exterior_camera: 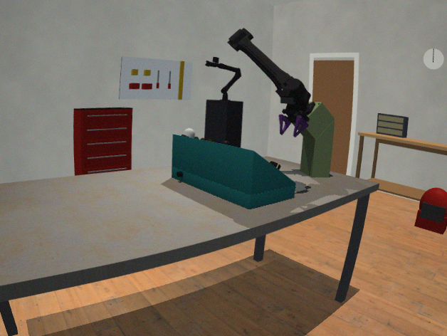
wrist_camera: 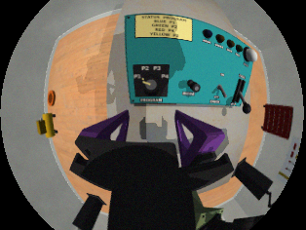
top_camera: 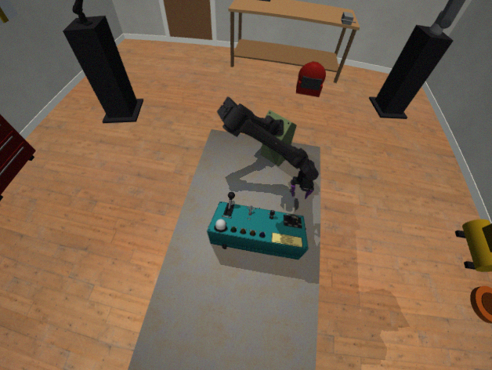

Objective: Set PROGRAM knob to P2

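Approach step: my gripper (top_camera: 300, 193) hangs partly open and empty above the table, short of the console (top_camera: 254, 242); PROGRAM knob (wrist_camera: 149, 84) at its right end untouched; next, I'd descend squarely and grip gently.

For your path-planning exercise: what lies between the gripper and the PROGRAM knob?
Only bare grey table. In the top view, the open gripper hangs behind the console, short of the PROGRAM knob.
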You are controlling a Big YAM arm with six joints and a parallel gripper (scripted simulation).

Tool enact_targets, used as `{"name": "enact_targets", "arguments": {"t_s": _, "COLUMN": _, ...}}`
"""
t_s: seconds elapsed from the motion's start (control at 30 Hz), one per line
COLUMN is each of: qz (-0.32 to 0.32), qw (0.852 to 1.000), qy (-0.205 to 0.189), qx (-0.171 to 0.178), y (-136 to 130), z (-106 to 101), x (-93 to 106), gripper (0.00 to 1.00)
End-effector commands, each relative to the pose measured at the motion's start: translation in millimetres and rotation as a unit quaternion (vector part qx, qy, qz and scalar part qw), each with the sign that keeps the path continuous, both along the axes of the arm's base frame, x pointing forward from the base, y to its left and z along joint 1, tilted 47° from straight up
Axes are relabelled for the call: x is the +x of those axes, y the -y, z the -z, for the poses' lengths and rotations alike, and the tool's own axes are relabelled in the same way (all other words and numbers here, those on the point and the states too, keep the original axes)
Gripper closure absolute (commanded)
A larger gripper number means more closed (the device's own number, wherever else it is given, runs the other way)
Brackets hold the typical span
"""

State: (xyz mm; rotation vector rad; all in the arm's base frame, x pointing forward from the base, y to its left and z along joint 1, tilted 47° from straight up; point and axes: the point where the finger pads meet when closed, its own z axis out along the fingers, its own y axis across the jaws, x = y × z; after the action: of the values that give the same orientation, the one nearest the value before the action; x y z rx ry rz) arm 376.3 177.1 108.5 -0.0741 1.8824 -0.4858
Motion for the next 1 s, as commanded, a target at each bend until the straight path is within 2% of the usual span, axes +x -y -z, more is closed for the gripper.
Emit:
{"name": "enact_targets", "arguments": {"t_s": 0.0, "qz": 0.000, "qw": 1.000, "qy": 0.012, "qx": 0.008, "y": -7, "z": -10, "x": 13.8, "gripper": 0.30}}
{"name": "enact_targets", "arguments": {"t_s": 0.43, "qz": -0.001, "qw": 1.000, "qy": 0.011, "qx": 0.004, "y": 9, "z": 5, "x": 53.5, "gripper": 0.30}}
{"name": "enact_targets", "arguments": {"t_s": 0.5, "qz": -0.001, "qw": 1.000, "qy": 0.011, "qx": 0.004, "y": 9, "z": 5, "x": 53.5, "gripper": 0.30}}
{"name": "enact_targets", "arguments": {"t_s": 0.97, "qz": -0.001, "qw": 1.000, "qy": 0.010, "qx": 0.001, "y": 31, "z": 26, "x": 110.3, "gripper": 0.30}}
